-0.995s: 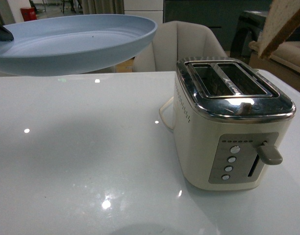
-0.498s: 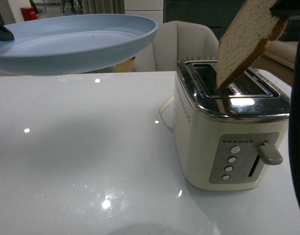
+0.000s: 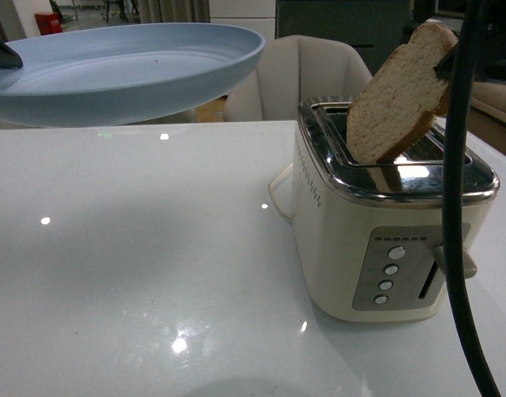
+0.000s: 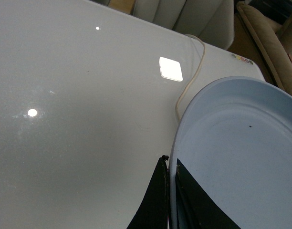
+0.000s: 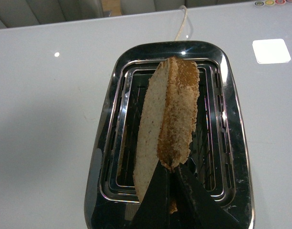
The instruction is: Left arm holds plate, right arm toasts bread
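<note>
Bread [image 3: 398, 95] lowered since before: leaning, lower end inside toaster [image 3: 385, 248] slot, crust pinched by right arm's fingers [image 5: 153, 202]. Plate [image 3: 129, 74]: aloft over worktop [image 3: 154, 265], rim clamped by left arm's fingers [image 4: 153, 202].

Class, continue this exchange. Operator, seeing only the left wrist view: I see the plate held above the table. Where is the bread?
Observer: The bread leans tilted, its lower end in the toaster.
Operator: Is it let go?
Observer: No, the right gripper pinches its upper edge.
Operator: Is the lever pressed down?
Observer: No, the lever sits at the top of its slot.
</note>
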Controlling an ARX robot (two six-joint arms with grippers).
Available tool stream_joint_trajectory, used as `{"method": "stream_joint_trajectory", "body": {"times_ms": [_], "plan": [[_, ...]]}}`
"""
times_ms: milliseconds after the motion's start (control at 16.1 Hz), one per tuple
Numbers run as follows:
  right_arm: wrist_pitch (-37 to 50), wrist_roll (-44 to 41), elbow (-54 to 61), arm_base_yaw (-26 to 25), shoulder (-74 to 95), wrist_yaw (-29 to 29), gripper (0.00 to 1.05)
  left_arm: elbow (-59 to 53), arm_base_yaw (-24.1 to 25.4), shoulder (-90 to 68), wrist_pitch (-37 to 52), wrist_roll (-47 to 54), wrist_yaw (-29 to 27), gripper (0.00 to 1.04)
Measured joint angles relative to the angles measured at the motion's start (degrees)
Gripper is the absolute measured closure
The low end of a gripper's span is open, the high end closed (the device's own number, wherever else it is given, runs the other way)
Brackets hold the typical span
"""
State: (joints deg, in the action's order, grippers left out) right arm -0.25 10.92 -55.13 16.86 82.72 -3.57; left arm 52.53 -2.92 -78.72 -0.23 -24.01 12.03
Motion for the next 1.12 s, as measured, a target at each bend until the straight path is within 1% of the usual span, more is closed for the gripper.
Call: {"method": "stream_joint_trajectory", "body": {"times_ms": [124, 435, 498, 808, 871, 995, 1057, 1119], "plan": [[-1.66, 0.26, -2.08, 0.00, 2.36, 0.61, 1.02, 0.00, 0.00, 0.00, 0.00, 0.00, -0.02, 1.02], [-8.98, 1.84, -9.35, -0.44, 7.65, 2.56, 1.02, 0.00, 0.02, 0.00, -0.02, 0.00, 0.00, 1.02], [-10.29, 2.16, -10.60, -0.61, 8.66, 2.97, 0.99, 0.00, 0.02, 0.00, -0.02, 0.00, -0.02, 1.02], [-10.84, 5.38, -12.02, -1.16, 10.21, 3.91, 0.40, 0.00, 0.00, 0.00, 0.00, 0.00, -0.02, 1.02], [-10.78, 5.57, -12.00, -1.16, 10.25, 3.91, 0.31, 0.00, 0.00, 0.00, 0.00, 0.00, -0.02, 1.02], [-10.51, 5.79, -12.00, -1.14, 10.69, 3.91, 0.07, 0.00, 0.00, 0.00, -0.02, 0.00, 0.00, 1.02], [-10.40, 5.97, -12.00, -1.14, 10.71, 4.00, 0.06, 0.00, 0.02, 0.00, 0.00, 0.00, -0.02, 1.02], [-8.07, 6.01, -11.74, -1.44, 10.49, 4.11, 0.06, 0.00, 0.00, 0.00, 0.00, 0.00, 0.00, 1.02]]}}
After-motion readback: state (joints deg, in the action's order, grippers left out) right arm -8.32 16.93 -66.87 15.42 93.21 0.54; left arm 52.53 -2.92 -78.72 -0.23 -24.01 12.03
